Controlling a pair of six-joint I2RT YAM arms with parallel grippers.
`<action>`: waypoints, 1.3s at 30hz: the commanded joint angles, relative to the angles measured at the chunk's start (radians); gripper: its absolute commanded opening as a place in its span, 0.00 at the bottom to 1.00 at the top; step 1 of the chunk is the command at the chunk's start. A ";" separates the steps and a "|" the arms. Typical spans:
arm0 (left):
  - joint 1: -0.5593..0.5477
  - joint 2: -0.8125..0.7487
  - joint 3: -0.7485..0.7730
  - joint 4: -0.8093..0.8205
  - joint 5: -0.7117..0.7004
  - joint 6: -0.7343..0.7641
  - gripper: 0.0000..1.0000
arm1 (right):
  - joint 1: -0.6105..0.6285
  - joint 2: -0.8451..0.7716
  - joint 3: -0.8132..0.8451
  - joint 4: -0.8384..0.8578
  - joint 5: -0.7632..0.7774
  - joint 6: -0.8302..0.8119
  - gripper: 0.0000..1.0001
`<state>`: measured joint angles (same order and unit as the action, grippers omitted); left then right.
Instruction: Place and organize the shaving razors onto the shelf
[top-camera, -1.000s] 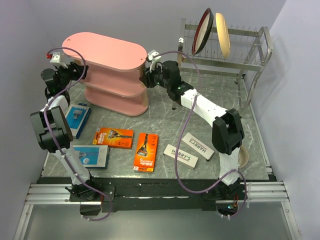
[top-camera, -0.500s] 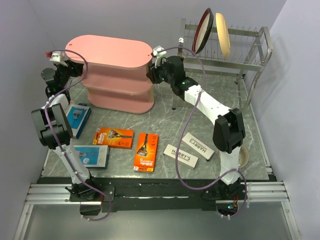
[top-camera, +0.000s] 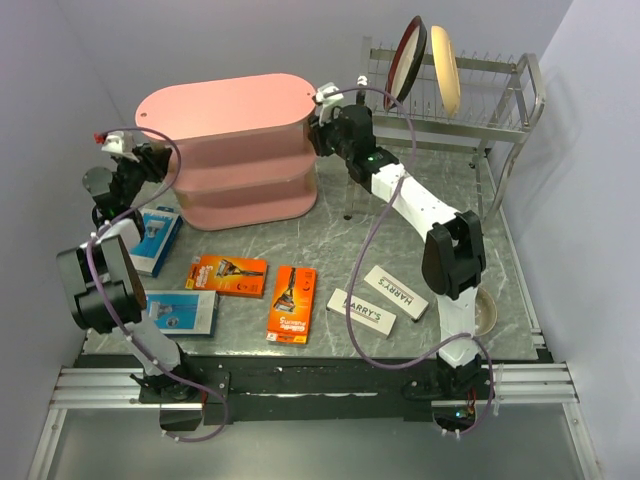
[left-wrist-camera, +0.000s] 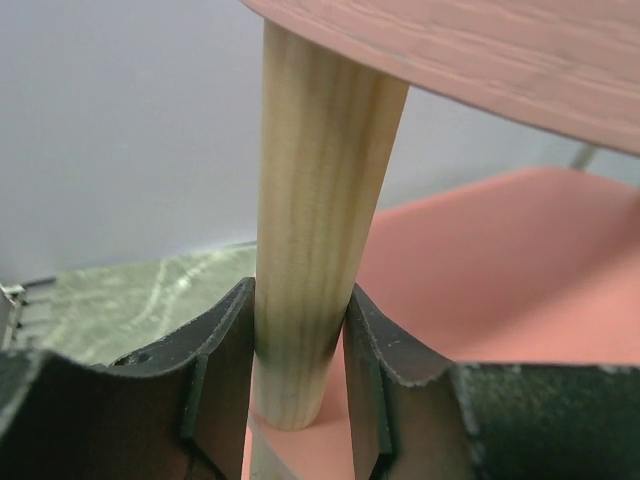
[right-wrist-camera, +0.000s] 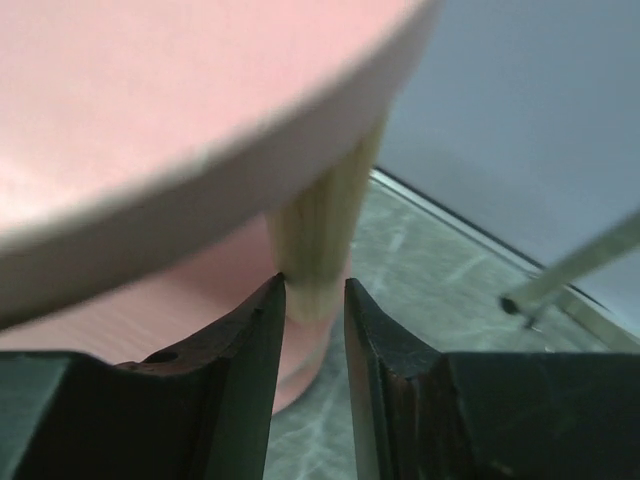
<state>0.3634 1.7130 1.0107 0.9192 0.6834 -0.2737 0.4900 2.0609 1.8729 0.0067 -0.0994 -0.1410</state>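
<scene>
Grey marbled table (top-camera: 340, 230) against plain pale walls, carrying the pink tiered shelf (top-camera: 225, 110). Held at both ends, probably to shift or square the unit as a pair before loading: left gripper (left-wrist-camera: 298, 305) clamped on the left-end post (left-wrist-camera: 320, 170), right gripper (right-wrist-camera: 313, 288) pinching the right-end post (right-wrist-camera: 325, 235). Visible only from the wrists: finger-to-wood contact on each post. Visible only from overhead: all six razor packs lying loose in front of the shelf, none on it, namely orange cards (top-camera: 231, 275), blue-and-white cards (top-camera: 183, 312) and HARRY'S boxes (top-camera: 395, 291).
</scene>
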 joint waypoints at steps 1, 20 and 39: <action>-0.049 -0.101 -0.044 -0.074 0.119 -0.067 0.23 | -0.034 0.038 0.031 -0.008 0.161 -0.065 0.20; -0.031 -0.590 -0.147 -0.725 -0.096 0.140 0.97 | -0.004 -0.366 -0.300 0.093 0.072 -0.045 0.73; -0.081 -0.911 -0.179 -1.497 0.267 0.425 0.97 | 0.090 -0.792 -0.908 -0.059 -0.158 0.167 0.78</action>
<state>0.3241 0.7887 0.7731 -0.4068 0.7757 -0.0238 0.5739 1.3621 1.0046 -0.0265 -0.1562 -0.0036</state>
